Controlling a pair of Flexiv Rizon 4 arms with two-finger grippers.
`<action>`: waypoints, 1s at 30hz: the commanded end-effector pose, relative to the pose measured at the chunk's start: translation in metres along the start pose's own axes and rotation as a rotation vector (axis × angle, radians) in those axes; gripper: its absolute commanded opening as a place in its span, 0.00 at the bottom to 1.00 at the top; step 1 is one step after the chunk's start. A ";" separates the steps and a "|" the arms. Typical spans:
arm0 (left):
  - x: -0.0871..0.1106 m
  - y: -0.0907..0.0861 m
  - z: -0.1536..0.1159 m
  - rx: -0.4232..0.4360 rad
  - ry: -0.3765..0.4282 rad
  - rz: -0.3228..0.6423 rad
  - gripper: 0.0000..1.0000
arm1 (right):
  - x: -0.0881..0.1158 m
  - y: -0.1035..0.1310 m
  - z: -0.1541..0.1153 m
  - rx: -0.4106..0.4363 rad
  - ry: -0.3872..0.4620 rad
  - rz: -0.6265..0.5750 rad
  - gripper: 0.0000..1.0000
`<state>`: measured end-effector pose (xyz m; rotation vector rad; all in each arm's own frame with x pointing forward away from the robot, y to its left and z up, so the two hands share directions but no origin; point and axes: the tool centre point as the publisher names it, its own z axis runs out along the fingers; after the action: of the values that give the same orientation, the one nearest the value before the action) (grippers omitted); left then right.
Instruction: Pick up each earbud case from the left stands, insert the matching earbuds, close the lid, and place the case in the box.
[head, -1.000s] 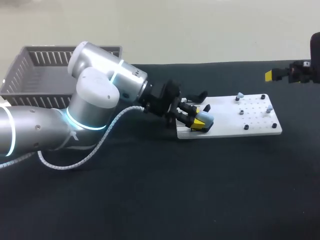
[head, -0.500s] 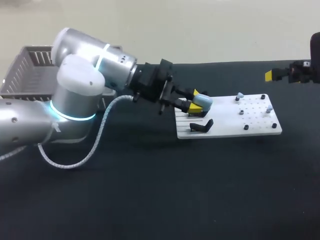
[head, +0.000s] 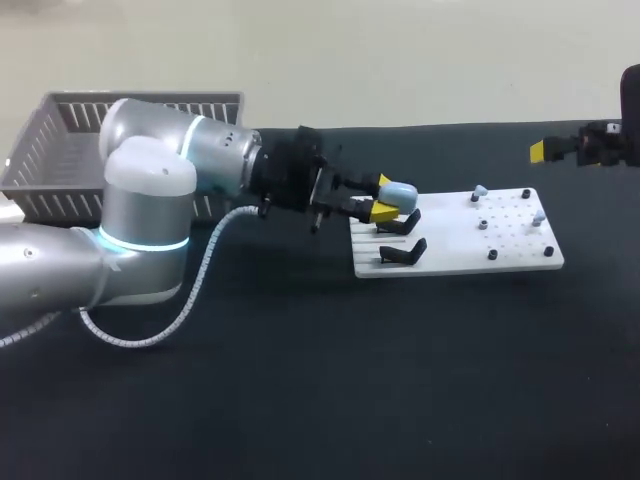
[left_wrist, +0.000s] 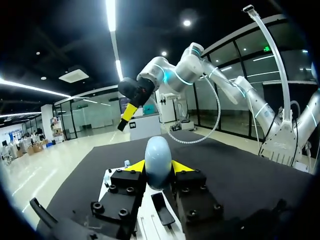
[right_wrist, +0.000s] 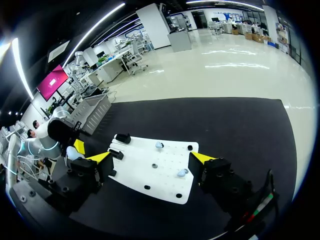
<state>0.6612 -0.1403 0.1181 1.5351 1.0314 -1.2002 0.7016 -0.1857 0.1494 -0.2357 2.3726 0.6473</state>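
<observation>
left wrist view shows what the head view cannot: both yellow tips of the left gripper press the smooth, egg-shaped pale blue earbud case from two sides, clamping it. head view places that case in the air over the left end of the flat white board, near two black stands. right wrist view shows the right gripper spread wide and empty, the board ahead of it carrying two small pale earbuds among dark pegs. a slatted grey box sits behind the left arm, which hides part of it.
</observation>
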 end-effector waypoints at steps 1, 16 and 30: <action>-0.001 -0.003 -0.002 -0.014 -0.031 0.007 0.00 | 0.000 0.000 0.000 0.001 0.000 -0.001 1.00; 0.005 -0.010 -0.010 -0.067 -0.095 -0.038 0.00 | 0.000 0.000 0.000 0.001 0.000 -0.001 1.00; 0.004 -0.010 -0.010 -0.051 -0.093 -0.037 0.00 | 0.000 0.000 0.000 0.001 0.000 -0.001 1.00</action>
<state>0.6549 -0.1280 0.1146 1.4163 1.0272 -1.2527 0.7016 -0.1857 0.1494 -0.2357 2.3727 0.6473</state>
